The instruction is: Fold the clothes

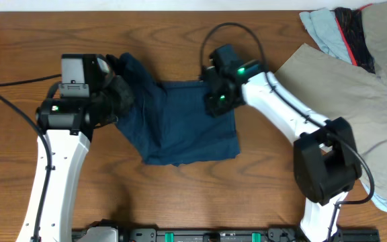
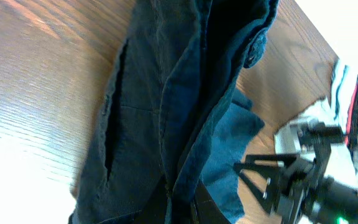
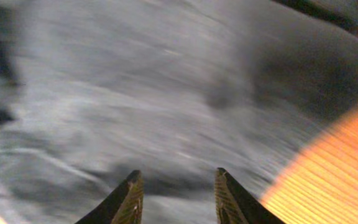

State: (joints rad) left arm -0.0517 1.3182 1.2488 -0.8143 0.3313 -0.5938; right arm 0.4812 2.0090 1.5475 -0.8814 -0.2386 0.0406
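**Fold step: carry the held end across**

Overhead: one pair of navy shorts (image 1: 180, 128) lies mid-table (image 1: 180, 202). The left gripper (image 1: 116, 94) is clamped on its bunched left end. The right gripper (image 1: 217, 101) sits at the upper right edge. One khaki garment (image 1: 355, 87) and one light blue cloth (image 1: 321, 27) lie far right.

Left wrist: the shorts drape close below; lift evenly and avoid dragging.

Right wrist: fingertips (image 3: 129, 196) stand apart over blurred fabric, gripping nothing; pin the edge first

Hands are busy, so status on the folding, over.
Left gripper shut on shorts. Right gripper open above them. Shorts bunched, not folded. Khaki garment well aside.
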